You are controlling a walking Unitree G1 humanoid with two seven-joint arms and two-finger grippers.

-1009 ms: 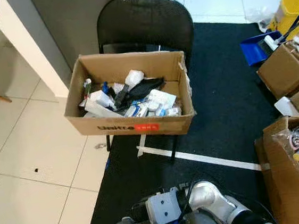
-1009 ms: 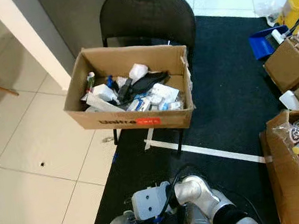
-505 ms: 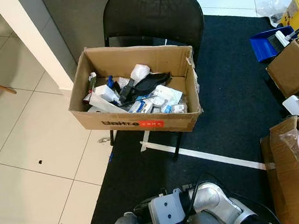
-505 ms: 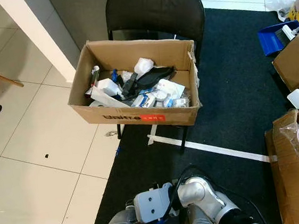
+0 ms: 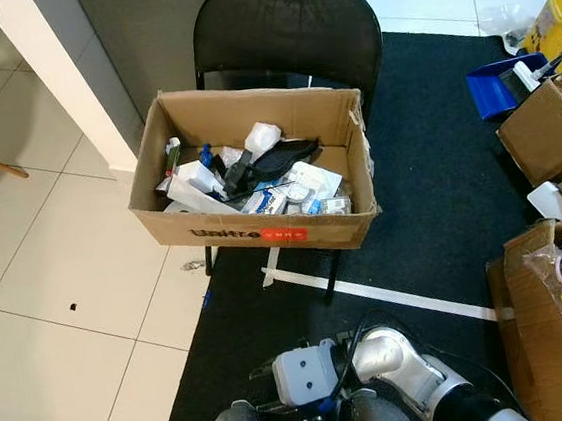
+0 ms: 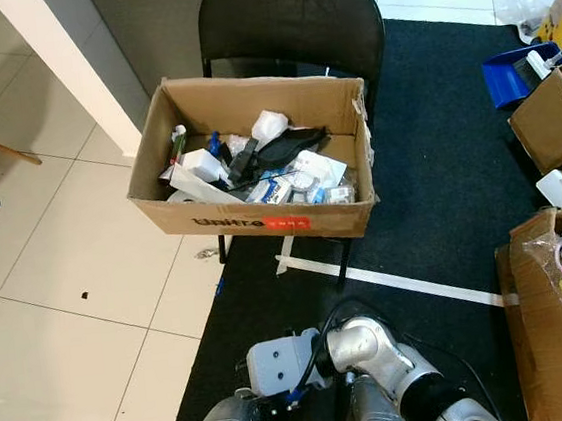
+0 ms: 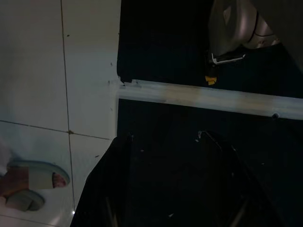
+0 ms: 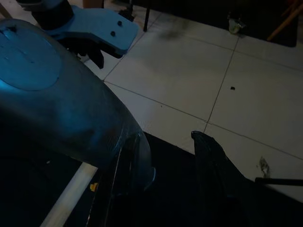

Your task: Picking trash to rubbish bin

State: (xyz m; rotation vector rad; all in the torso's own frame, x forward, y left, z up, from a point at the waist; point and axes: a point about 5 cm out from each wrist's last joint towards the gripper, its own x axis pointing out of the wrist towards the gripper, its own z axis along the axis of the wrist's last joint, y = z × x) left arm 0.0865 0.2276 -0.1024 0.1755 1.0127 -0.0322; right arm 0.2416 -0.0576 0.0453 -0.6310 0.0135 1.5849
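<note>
We stand before the cardboard box [image 5: 256, 235] with both tools empty.
Left tool [image 7: 173, 189] and right tool [image 8: 165, 189] hang spread wide; the box overhangs its chair [image 5: 287, 29], so a careless nudge could tip it.

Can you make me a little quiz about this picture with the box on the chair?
1. True or false: the cardboard box sits on the seat of the black chair.
2. What colour is the label on the front wall of the box: A red, B green, C purple?
3. Fill in: the white tape line lies across the dark ____.

Key
1. True. The box rests on the chair and is full of mixed trash.
2. A, red.
3. Carpet. The tape runs across it in front of the chair.
</note>
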